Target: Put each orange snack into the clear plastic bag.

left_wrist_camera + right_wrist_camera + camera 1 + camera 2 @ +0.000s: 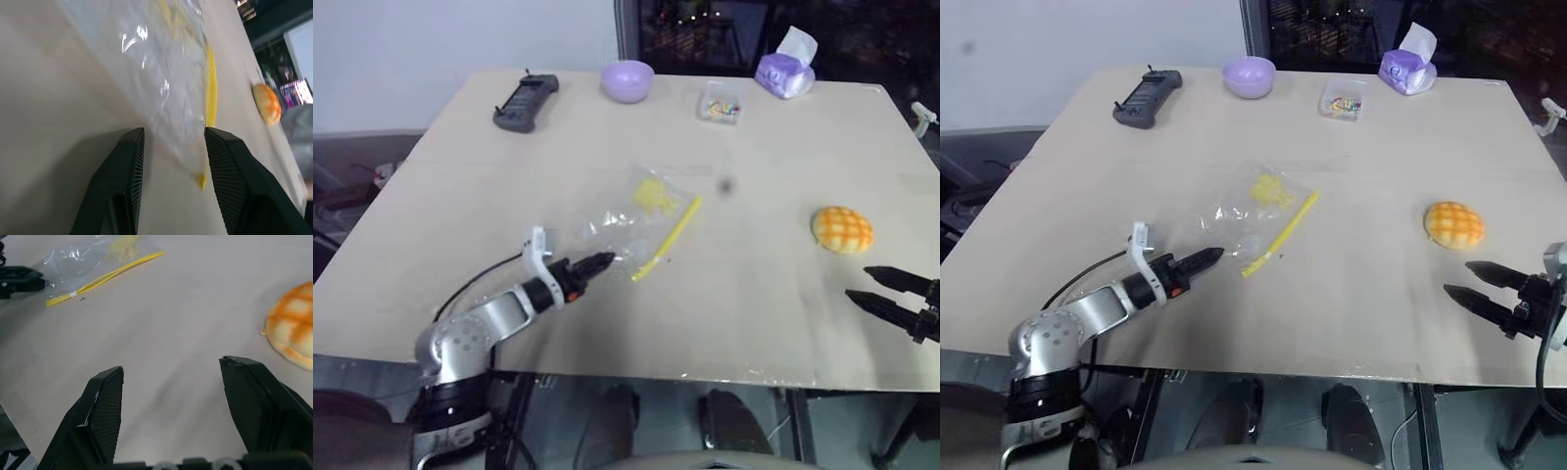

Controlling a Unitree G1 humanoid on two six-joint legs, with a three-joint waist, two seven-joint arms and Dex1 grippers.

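Reaching over the pale wooden table (773,323), the left gripper (603,260) has its two black fingers parted and empty, their tips at the near corner of the clear plastic bag (631,217); in the left wrist view that corner lies between the fingers (122,181). The bag lies flat near the table's middle, its yellow strip (668,238) along the edge facing the bun. The right gripper (1477,283) hovers near the table's front right edge, jaws wide apart and holding nothing. Just beyond it sits the orange bun (842,229), well apart from the bag. Along the far edge stand a black controller (526,100), a lilac bowl (626,80), a small clear box (720,102) and a purple tissue pack (785,70).
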